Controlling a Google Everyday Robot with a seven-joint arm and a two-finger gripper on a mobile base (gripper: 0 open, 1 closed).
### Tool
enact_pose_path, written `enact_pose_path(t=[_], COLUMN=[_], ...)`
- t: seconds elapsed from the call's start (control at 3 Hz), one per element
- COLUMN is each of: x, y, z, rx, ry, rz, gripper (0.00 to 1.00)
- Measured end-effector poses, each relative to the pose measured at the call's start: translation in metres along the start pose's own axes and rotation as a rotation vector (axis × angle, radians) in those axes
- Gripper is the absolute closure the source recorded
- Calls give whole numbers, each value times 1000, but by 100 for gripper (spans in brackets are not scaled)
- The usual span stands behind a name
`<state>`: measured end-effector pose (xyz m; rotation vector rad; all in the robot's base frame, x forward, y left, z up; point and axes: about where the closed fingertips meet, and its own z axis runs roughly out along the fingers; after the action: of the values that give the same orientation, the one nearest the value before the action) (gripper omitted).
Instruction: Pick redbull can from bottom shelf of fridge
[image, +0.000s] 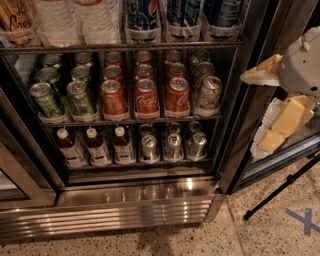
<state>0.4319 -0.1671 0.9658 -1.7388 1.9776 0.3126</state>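
Note:
The fridge (150, 200) fills the view, with a steel frame and a ribbed base grille. On its bottom shelf stand slim silver redbull cans in three rows, the front ones in the middle (149, 148), right of middle (173, 146) and at the right end (197, 145). My gripper (254, 111) is at the right edge, outside the fridge, right of and above the cans. It has a white body and two pale yellow fingers (287, 117) spread apart, with nothing between them.
Brown bottles with white caps (95, 146) stand left of the redbull cans. The shelf above holds green cans (80, 97), red cola cans (146, 97) and a silver cola can (207, 94). A dark door frame (247, 125) stands right of the shelves. A black tripod leg (280, 192) crosses the floor.

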Motion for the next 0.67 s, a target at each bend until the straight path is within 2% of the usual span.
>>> enact_pose_path(t=[0.33,0.67], x=[-21,-21], y=[6,6], z=[0,0], rx=[-23,-23], ry=[-73,-73], rz=[-4,-4], gripper=[0,0])
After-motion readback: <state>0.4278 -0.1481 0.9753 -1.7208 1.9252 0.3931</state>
